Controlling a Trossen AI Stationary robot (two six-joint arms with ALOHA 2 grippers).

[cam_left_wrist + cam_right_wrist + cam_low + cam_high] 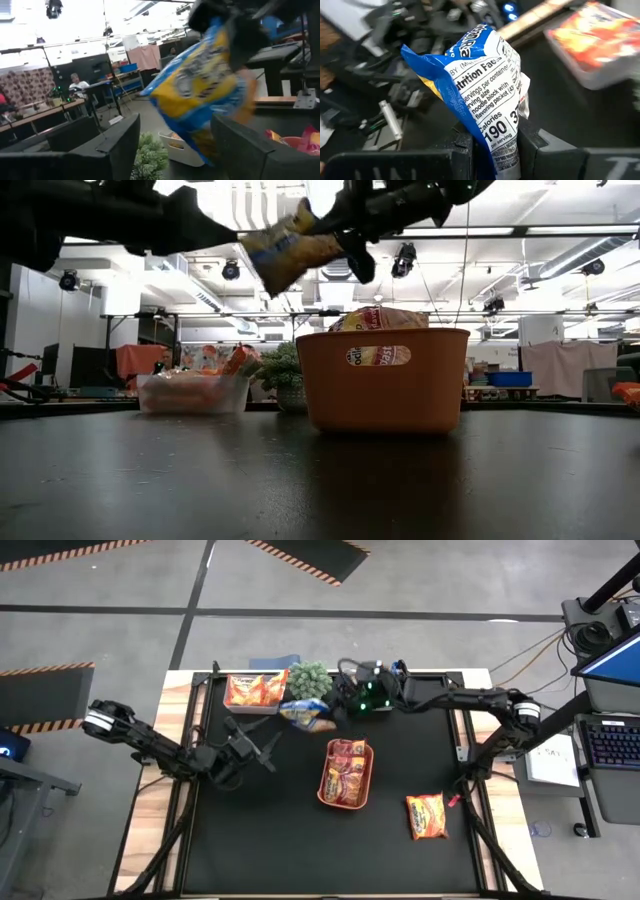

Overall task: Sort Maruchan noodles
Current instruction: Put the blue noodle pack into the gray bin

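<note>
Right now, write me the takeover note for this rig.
Right pincer: shut on the yellow-and-blue packet, held in the air near the plant.
Left pincer: open, empty, beside that packet.
Done: orange packets in the clear bin at the back; dark red packets in the orange tray mid-table.
Left: place the held packet; one orange packet lies loose on the mat near the right arm.

The tray [345,802] stands near the middle of the desk [260,840] with packets [347,772] inside. The bin [252,706] with packets is at the far edge, left of the plant [311,680]. One packet [427,816] lies near the right edge, right of the tray.
</note>
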